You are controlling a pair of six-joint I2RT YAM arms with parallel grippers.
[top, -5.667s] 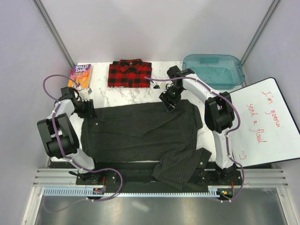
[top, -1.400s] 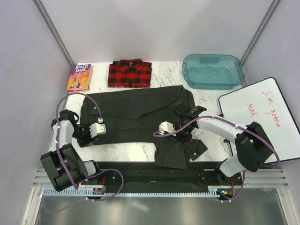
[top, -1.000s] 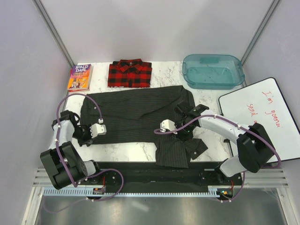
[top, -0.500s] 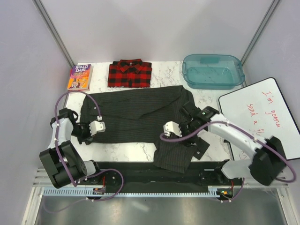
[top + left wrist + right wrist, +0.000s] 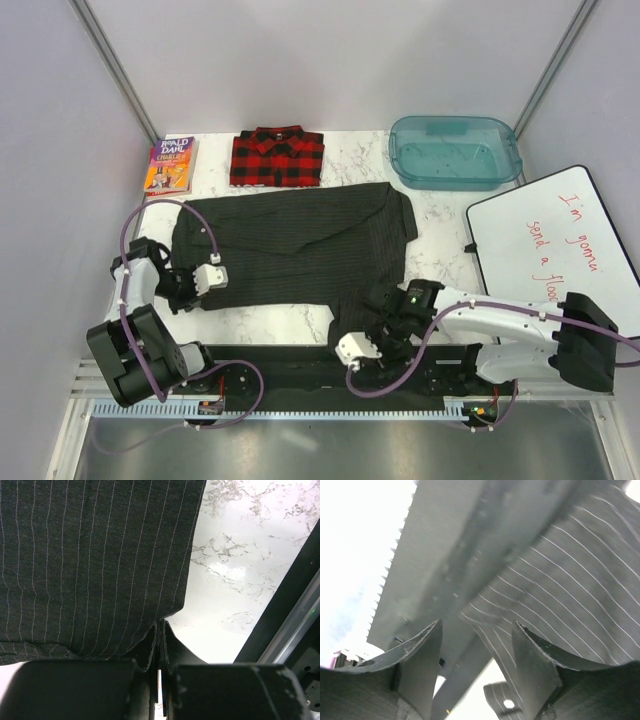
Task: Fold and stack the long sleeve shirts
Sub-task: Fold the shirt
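The surface (image 5: 270, 322) is white marble with grey veins. Plain pale walls (image 5: 340, 60) stand on three sides. A slanted metal post (image 5: 115, 70) runs up each back corner. At the near edge there is a black strip (image 5: 290, 357), then an aluminium rail (image 5: 120, 380), then a dull steel sheet (image 5: 320, 450). The light is soft and even.

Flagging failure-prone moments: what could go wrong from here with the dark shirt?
1. The right claw hangs open over the sleeve that droops past the table edge; it may miss the cloth or catch the rail.
2. The left claw pinches the dark shirt only at its rim; a pull could slip off or drag the whole shirt askew.
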